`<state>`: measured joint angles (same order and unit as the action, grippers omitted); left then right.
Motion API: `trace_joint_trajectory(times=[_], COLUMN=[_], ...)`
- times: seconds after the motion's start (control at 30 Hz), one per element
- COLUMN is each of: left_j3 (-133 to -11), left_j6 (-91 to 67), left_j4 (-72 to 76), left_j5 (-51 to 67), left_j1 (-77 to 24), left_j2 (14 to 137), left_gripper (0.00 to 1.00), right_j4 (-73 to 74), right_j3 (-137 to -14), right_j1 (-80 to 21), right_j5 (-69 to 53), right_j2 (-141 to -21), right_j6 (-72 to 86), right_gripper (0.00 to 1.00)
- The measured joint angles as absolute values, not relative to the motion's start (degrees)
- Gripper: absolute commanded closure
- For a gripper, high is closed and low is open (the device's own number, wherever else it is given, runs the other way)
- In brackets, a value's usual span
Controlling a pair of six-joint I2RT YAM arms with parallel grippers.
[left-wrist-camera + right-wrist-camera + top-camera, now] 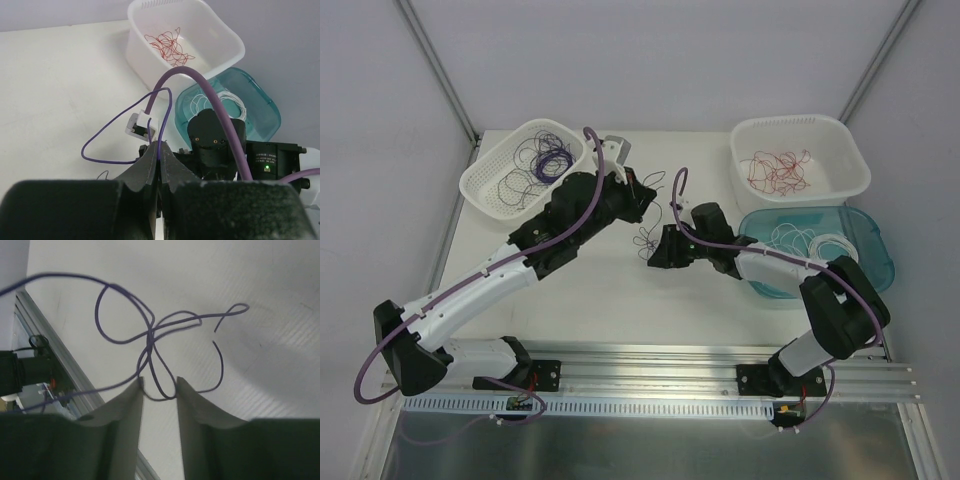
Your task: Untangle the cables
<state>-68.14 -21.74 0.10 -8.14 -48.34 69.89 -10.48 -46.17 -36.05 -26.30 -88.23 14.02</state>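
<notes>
The left gripper is pinched shut on a thin purple cable, which loops over the table well left of the white tub. The right gripper stands partly open there, a tangled loop of that cable hanging between its fingers, unclamped. The white tub holds red cables, the teal tub just in front of it holds white cables, and the mesh basket far to its left holds more purple cables.

Purple wire runs off left edge; R fingers blurred, cropped below.
</notes>
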Motion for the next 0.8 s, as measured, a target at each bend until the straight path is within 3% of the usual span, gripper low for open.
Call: trace_joint_trajectory(times=[0.07, 0.17, 0.8], left_j3=[-68.64, -70.57, -86.67], left_j6=[-21.37, -19.59, -12.56], left_j4=[-0.36, -2.72, -12.34], left_j5=[-9.67, -12.71, -16.93], left_j1=[-48.34, -47.48, -9.41], left_j2=[69.87, 69.87, 72.1], left_gripper=[1.0, 1.0, 1.0], right_j4=[-10.61, -10.37, -1.17], right_j3=[-46.17, -46.04, -32.36], right_j1=[-36.25, -36.25, -28.77], right_j5=[-26.13, -25.54, -20.23], right_j2=[-88.53, -88.55, -73.23], right_j6=[13.78, 13.32, 11.77], right_gripper=[0.92, 0.99, 0.99])
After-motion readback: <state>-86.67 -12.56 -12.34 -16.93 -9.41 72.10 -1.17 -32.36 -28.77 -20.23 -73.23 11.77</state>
